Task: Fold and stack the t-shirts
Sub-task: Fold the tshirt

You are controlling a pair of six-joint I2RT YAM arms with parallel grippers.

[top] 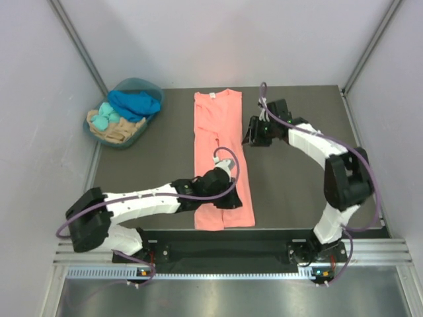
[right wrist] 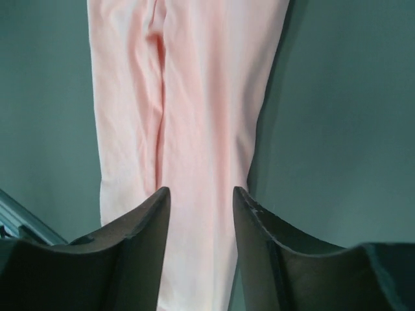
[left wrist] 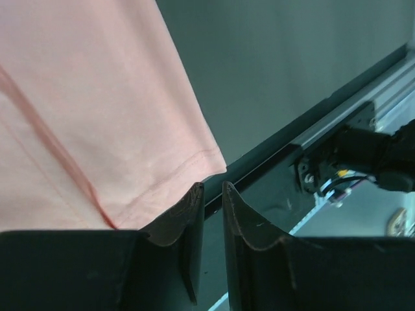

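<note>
A salmon-pink t-shirt [top: 221, 155] lies folded into a long narrow strip down the middle of the dark table. My left gripper [top: 230, 198] hovers over the strip's near end. In the left wrist view its jaws [left wrist: 211, 188] stand slightly apart with nothing between them, just past the hem corner of the pink shirt [left wrist: 97, 116]. My right gripper [top: 251, 135] sits at the strip's right edge, toward the far end. It is open, and the pink shirt [right wrist: 194, 97] lies flat on the table beyond and between its fingertips [right wrist: 201, 191]. More t-shirts, royal blue [top: 135, 101], turquoise [top: 102, 119] and tan [top: 119, 132], are bunched up at the far left.
The round teal basket [top: 151, 86] holding the other shirts stands at the table's far left corner. Grey walls close in the left, right and back. A metal rail [top: 231, 267] with both arm bases runs along the near edge.
</note>
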